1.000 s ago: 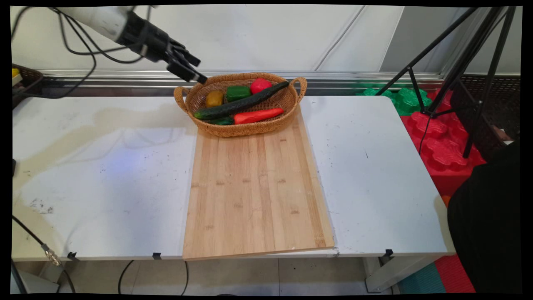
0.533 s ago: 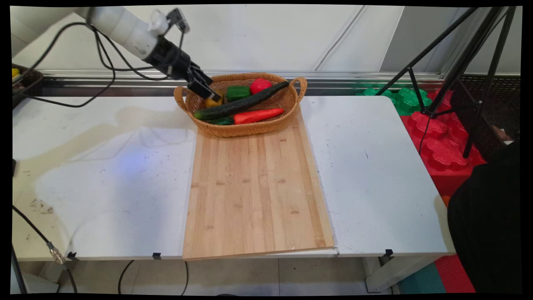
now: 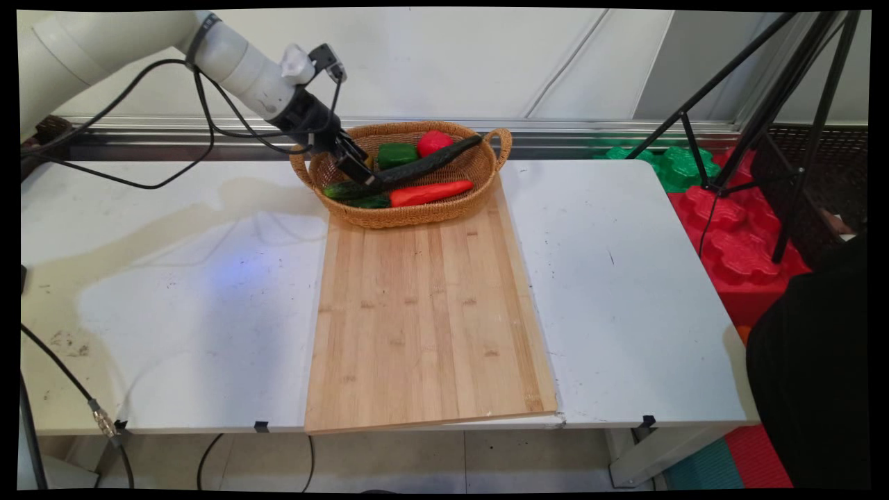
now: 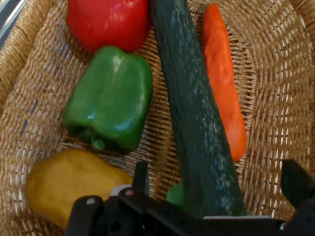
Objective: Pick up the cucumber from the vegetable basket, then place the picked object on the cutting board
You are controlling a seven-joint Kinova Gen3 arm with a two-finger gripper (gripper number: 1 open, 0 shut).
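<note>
With fingers spread wide, the gripper (image 4: 216, 194) straddles the long, stiff, probably slippery cucumber (image 4: 194, 108) near its end at the basket (image 3: 417, 212)'s left rim.

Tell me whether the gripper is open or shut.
Open. In the hand view the gripper's fingers stand apart, either side of the cucumber.

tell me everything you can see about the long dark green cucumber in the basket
The cucumber is long, dark green and speckled, with a slightly bumpy skin. It lies slantwise across the woven basket, one end up on the far rim. The orange-red carrot lies alongside it and the green pepper beside it. The open gripper straddles its near end.
</note>
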